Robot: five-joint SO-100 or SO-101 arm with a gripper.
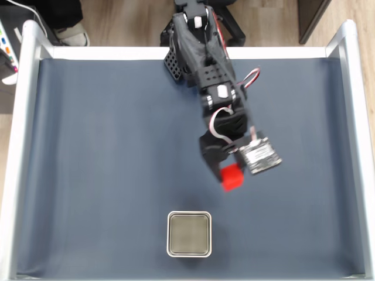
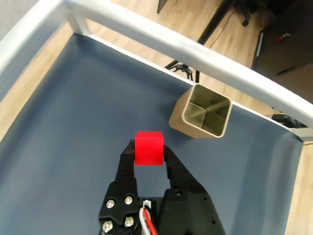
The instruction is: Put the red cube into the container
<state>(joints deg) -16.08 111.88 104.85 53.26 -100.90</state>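
Counter (image 1: 105, 146): dark blue mat inside a white raised frame (image 1: 23, 117); wood floor beyond the frame. No legible brand, label or writing on anything. Black arm (image 1: 205, 64) reaches in from the far edge in the fixed view, red and white wires along it. Container (image 1: 188, 234): ahead of the jaws (image 2: 148, 152), open side up, well apart from them, mat between bare. Red cube (image 2: 148, 148): clamped between the jaws' tips, off the mat.
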